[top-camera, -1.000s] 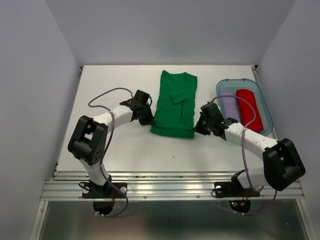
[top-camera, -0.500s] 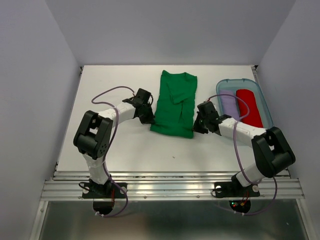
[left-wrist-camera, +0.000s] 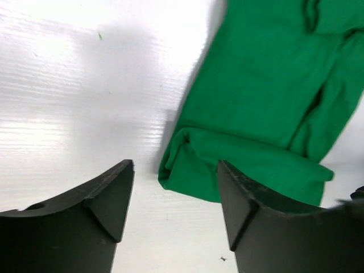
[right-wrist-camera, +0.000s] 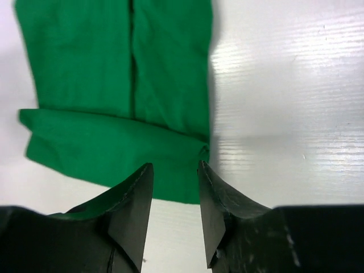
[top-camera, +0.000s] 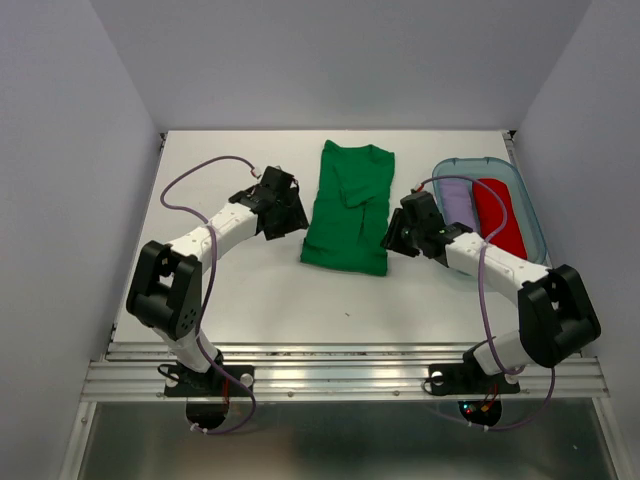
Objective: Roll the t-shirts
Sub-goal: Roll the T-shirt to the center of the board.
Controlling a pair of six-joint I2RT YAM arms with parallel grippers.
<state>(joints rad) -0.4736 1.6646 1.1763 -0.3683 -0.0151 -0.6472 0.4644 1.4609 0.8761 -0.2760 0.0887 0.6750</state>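
Jaws spread and empty, the left gripper point(left-wrist-camera: 173, 187) and right gripper point(right-wrist-camera: 175, 187) have eased off the once-folded near hem of the bright green thin-fabric t-shirt point(top-camera: 350, 215), which lies just left of the translucent blue plastic tray point(top-camera: 478, 160): rolling has barely begun.

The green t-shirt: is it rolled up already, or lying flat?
Barely started. The green t-shirt lies flat, folded into a long strip, with only its near end turned over once.

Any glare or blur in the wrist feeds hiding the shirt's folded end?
Left wrist: glare washes out the table, own fingers slightly soft, green t-shirt sharp. Right wrist: sheen on bare table, fold readable. Top external: even light, soft shadows.
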